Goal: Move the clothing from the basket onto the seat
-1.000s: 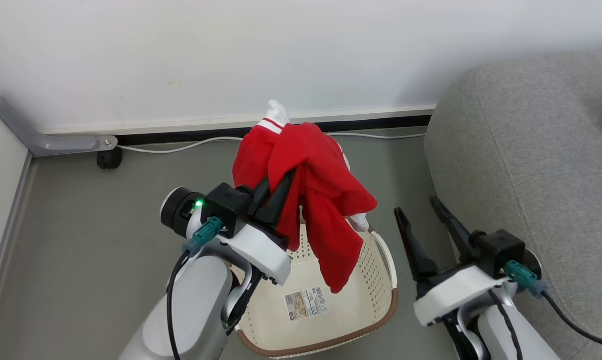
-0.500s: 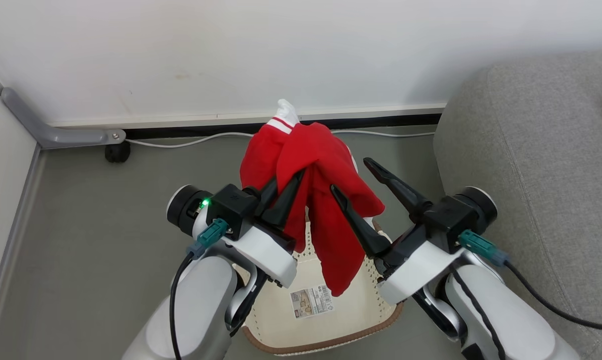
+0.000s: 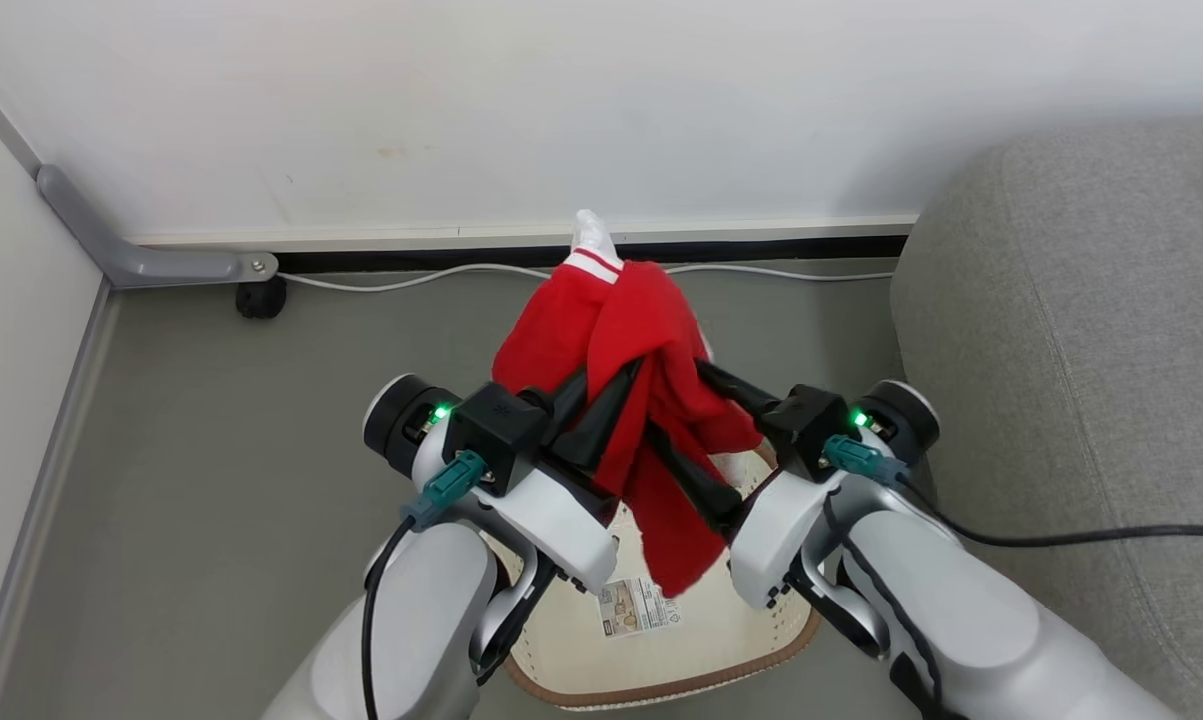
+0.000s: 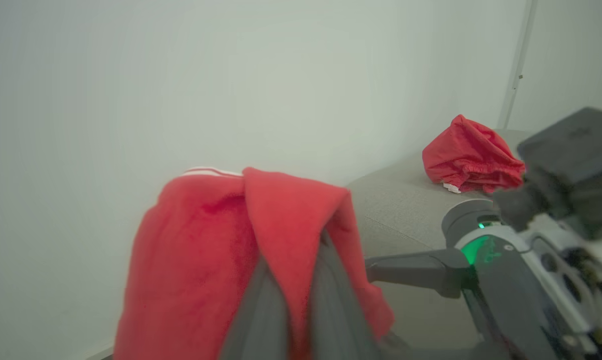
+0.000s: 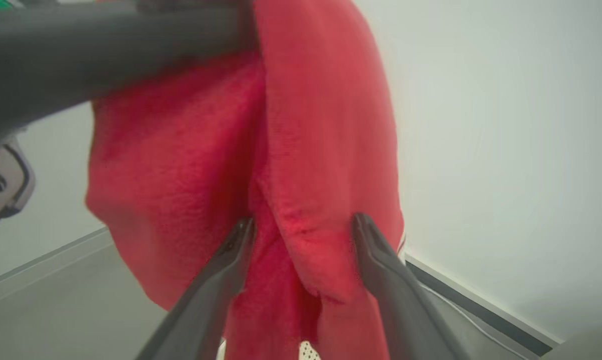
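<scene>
- Head view: my left gripper [image 3: 611, 378] sits at frame centre, clamped on the clothing [image 3: 651, 320]. This is a soft red bundle with a white-striped cuff poking up at its top.
- The bundle hangs over the basket [image 3: 661, 690], a cream perforated oval with a brown rim at the bottom centre. Its lowest tail ends just above the paper label [image 3: 639, 605].
- My right gripper [image 3: 676, 400] reaches in from the right with its two dark fingers spread, one on each side of a hanging fold.
- The seat [image 3: 1061, 350] takes up the right side of the frame. It is grey woven fabric with a rounded edge and stands just beside the basket.
- A white cable [image 3: 411, 282] runs along the foot of the wall in the upper half.
- Left wrist view: the red cloth drapes over both of my left fingers at the bottom centre, with a strip pinched between them.
- This view adds a second red garment [image 4: 471, 155], crumpled and lying on the seat at the upper right.
- One right finger points at the bundle from the right, below a green light.
- Right wrist view: my right fingers rise from the bottom edge, held apart, with a thick fleecy fold between them. They are not closed on it.
- A left finger crosses the upper left as a blurred dark bar.
- A scrap of perforated basket shows at the bottom centre.
</scene>
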{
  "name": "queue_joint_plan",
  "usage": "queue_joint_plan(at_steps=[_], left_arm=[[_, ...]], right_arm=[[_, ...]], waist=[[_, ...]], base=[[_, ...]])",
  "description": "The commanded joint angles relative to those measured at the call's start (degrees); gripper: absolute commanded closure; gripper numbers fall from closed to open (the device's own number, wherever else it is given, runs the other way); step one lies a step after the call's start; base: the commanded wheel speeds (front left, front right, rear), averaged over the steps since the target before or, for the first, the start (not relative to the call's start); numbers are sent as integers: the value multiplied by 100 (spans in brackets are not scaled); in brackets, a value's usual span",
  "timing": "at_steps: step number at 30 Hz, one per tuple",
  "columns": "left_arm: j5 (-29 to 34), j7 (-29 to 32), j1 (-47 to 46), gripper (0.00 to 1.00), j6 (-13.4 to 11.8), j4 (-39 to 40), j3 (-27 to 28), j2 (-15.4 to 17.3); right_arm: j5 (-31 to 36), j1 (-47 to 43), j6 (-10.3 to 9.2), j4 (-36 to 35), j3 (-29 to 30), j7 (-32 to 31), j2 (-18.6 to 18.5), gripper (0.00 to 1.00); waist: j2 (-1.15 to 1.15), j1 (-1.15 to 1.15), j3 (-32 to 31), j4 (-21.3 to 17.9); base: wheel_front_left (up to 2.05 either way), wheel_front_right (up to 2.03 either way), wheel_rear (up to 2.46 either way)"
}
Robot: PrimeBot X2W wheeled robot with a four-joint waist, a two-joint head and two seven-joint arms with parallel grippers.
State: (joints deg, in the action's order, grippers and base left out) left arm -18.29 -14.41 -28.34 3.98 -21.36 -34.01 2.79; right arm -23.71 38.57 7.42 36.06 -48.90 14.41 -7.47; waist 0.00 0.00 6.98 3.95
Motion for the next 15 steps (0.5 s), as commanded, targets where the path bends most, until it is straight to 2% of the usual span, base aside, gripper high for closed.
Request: queue_joint_plan(at_steps=[1,2,3,4,5,12,13,14,15], left_arm=[[-79,-59,-128,100,45,171,145,40],[-88,-59,-132,100,47,169,125,38],[-96,-59,-135,100,49,168,106,36],[-106,-59,-136,100,50,168,88,35],[-116,-59,-134,100,50,169,75,33],[-118,-59,-61,100,11,135,91,59],[-116,-59,-50,95,2,138,109,63],[-119,-59,-32,6,-4,124,123,66],[-121,-59,-21,0,-10,112,136,68]], right_arm=[[-192,147,7,117,-176,59,155,0],[-322,173,7,253,-275,58,191,0],[-419,218,7,339,-354,58,215,29],[-492,262,7,379,-400,58,227,89],[-581,279,7,396,-419,58,232,100],[-676,147,7,80,-40,59,65,100],[-655,105,7,29,34,59,41,100],[-626,60,7,-21,111,59,19,100],[-610,2,7,-67,214,59,8,100]], waist=[[0,0,3,19],[0,0,4,28],[0,0,3,38],[0,0,5,49],[0,0,6,55],[0,0,14,-7],[0,0,15,-25],[0,0,14,-44],[0,0,11,-65]], base=[[0,0,0],[0,0,0],[0,0,0],[0,0,0],[0,0,0],[0,0,0],[0,0,0],[0,0,0],[0,0,0]])
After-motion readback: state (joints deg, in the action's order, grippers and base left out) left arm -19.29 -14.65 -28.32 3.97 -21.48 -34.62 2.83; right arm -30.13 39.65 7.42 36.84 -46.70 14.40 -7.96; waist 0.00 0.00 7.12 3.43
